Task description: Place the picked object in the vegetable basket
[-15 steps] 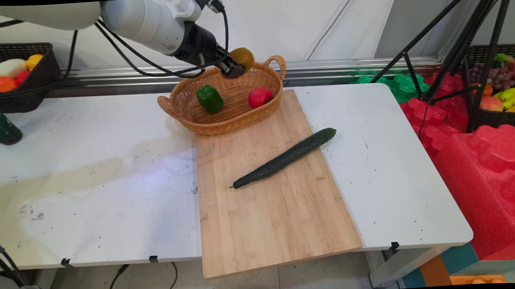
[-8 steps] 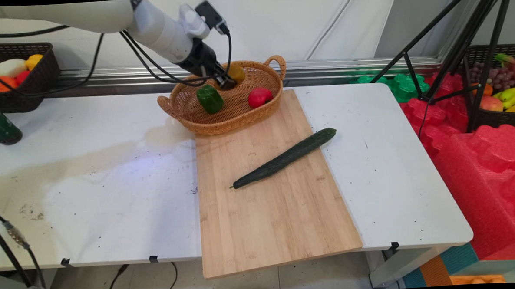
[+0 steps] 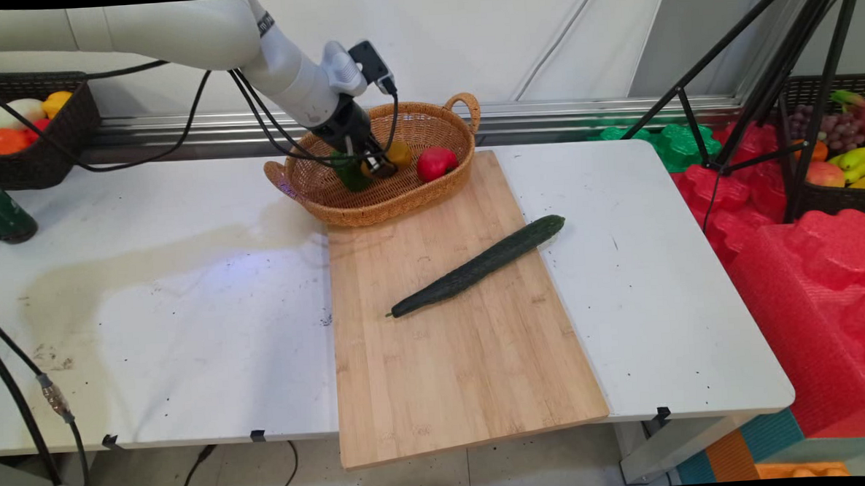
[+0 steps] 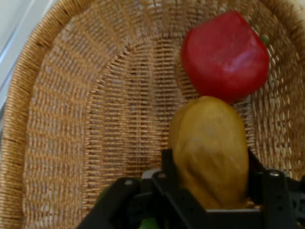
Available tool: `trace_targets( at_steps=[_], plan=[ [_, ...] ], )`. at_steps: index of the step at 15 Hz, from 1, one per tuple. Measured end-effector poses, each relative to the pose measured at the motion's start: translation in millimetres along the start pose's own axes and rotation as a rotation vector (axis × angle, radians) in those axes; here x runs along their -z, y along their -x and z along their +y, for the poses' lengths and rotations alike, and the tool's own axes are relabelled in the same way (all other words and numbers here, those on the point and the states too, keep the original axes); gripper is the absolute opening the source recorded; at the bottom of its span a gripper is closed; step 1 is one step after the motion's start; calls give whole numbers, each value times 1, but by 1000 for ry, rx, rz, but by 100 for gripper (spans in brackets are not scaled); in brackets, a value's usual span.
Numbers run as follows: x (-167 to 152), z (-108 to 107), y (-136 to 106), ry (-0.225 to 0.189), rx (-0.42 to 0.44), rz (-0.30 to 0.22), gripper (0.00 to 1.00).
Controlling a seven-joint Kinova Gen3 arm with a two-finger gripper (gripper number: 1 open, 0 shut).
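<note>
Clamped on a yellow fruit (image 3: 398, 154), the gripper (image 3: 382, 165) reaches down inside the wicker basket (image 3: 313, 176) at the back of the table (image 3: 149, 284). From the main view, the fruit sits low in the basket's hollow, between a green pepper (image 3: 351, 175) on its left, half hidden by the black hand, and a red pepper (image 3: 435, 162) on its right. The red one lies close against the basket's right wall, a narrow gap from the fruit. The basket's far handle (image 3: 464, 104) stands up behind, near the wall, and the arm's black cables (image 3: 274, 133) droop over the left rim. The basket's front edge overlaps the far end of a wooden cutting board (image 3: 467, 358), which runs toward the near side and hangs a little past the table's front edge. A long cucumber (image 3: 477, 266) lies slantwise across the board, its thick end poking over the board's right edge onto the white top. Left of the board the tabletop is mostly open and stained, with a dark green object at its far left edge. A dark basket of fruit (image 3: 26, 136) sits at the far left corner.

From the hand view, the fingers (image 4: 167, 167) press both sides of the yellow fruit (image 4: 209, 152), which fills the space between them. Just beyond it rests the red pepper (image 4: 224, 55), touching or nearly touching the fruit's far end. To the left, the woven floor (image 4: 119, 119) of the basket is free up to its curved rim (image 4: 28, 95). A sliver of green shows by the linkage at the bottom.
</note>
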Motion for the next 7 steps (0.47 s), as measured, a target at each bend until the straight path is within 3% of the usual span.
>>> trace_targets(
  at_steps=[2,3,7],
  plan=[
    [-4,1,1,9,-9,-7,0],
    [-5,2,1,13,-13,-9,100],
    [-9,4,0,23,-29,-7,100]
  ],
)
